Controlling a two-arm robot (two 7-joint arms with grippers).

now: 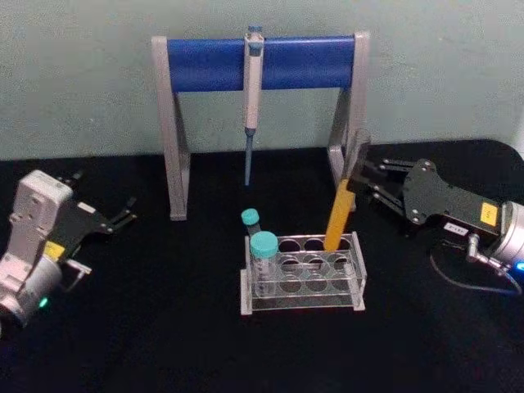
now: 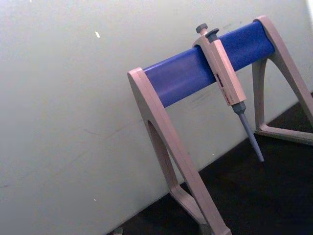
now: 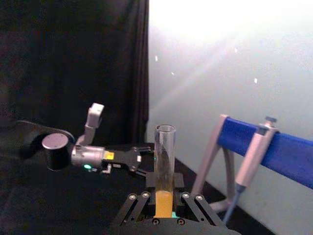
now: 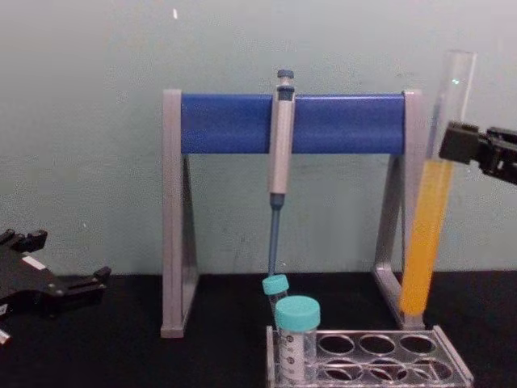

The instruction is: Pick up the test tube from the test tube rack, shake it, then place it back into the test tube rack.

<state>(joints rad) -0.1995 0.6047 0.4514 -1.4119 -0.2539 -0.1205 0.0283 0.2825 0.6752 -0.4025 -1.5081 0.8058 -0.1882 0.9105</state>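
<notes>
Two teal-capped tubes point(image 1: 264, 262) sit in one rack point(image 1: 303, 306); right tool point(image 1: 352, 185) clamps one test tube point(image 1: 336, 221) above; left tool point(image 1: 110, 205) gapes.

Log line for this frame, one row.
right hand: shut on test tube | test tube: tilted, above rack back row | left hand: open, parked at left

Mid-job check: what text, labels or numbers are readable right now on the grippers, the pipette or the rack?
Nothing can be read as words or numbers.
Yellow sticker on the right gripper: print too blurred to read.
White label beside it: too blurred to read.
Yellow patch on the left gripper: too blurred to read.
Pipette side marking: too small to read.
Test tube rack: no markings seen.
</notes>
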